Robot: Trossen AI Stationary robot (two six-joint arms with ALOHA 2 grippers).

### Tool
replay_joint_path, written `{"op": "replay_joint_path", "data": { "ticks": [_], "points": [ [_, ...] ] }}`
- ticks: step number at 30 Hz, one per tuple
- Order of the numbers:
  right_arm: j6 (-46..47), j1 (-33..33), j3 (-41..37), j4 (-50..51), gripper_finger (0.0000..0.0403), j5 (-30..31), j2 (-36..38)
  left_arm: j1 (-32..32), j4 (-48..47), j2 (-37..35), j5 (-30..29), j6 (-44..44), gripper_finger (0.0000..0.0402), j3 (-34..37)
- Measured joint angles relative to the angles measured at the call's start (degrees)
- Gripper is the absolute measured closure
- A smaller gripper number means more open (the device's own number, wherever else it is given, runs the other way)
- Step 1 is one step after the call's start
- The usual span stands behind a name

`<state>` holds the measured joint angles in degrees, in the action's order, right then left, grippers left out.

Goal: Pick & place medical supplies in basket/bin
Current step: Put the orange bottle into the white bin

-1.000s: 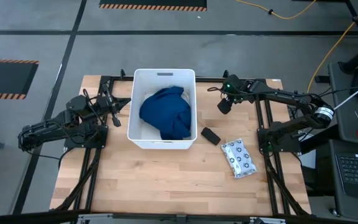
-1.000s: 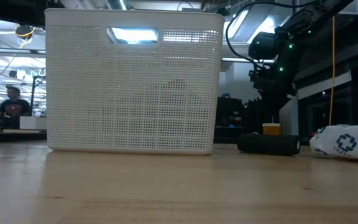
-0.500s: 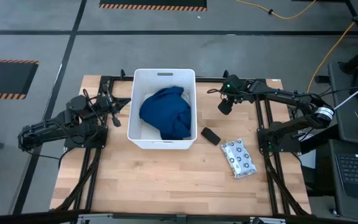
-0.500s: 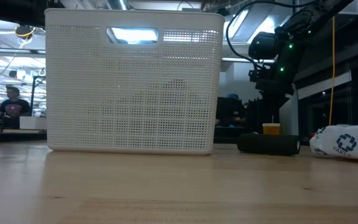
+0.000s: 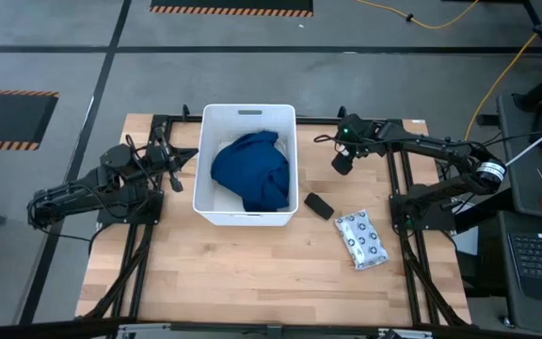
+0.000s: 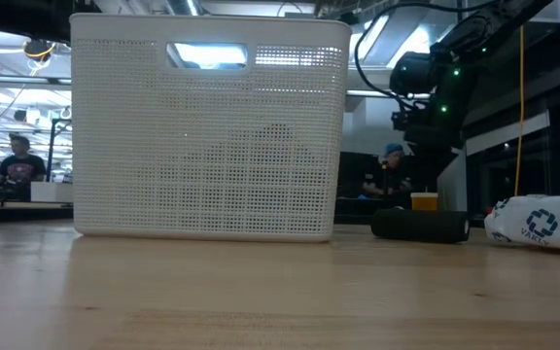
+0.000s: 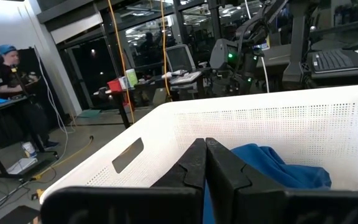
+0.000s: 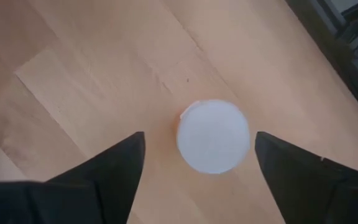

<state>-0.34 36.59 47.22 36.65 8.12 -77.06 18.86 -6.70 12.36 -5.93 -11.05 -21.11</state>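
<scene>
Grey floor [image 5: 64,38], hazard-striped mats [image 5: 7,118], yellow cable [image 5: 497,80], seated person [image 6: 16,160].

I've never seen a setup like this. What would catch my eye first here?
Probably the big white tub in the middle of the wooden table, with a dark blue cloth heaped inside. To its right a small black oblong and a dotted white packet lie on the wood. The right gripper hangs open straight above a bottle's white cap at the table's far right, while the left gripper waits shut beside the tub.
</scene>
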Motion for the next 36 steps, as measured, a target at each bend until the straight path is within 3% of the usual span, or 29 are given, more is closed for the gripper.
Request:
{"op": "replay_joint_path", "data": {
  "ticks": [17, 36],
  "points": [
    [-2.17, 4.3, -1.94, -3.1, 0.0092, -0.7, -0.02, 0.0, 0.02, 0.01, 0.0, 0.02, 0.0394, -0.01],
    [-2.12, 4.27, -3.52, -5.92, 0.0092, -2.8, -0.09, 0.0, 0.02, 0.0, 0.0, -0.02, 0.0394, -0.01]
  ]
}}
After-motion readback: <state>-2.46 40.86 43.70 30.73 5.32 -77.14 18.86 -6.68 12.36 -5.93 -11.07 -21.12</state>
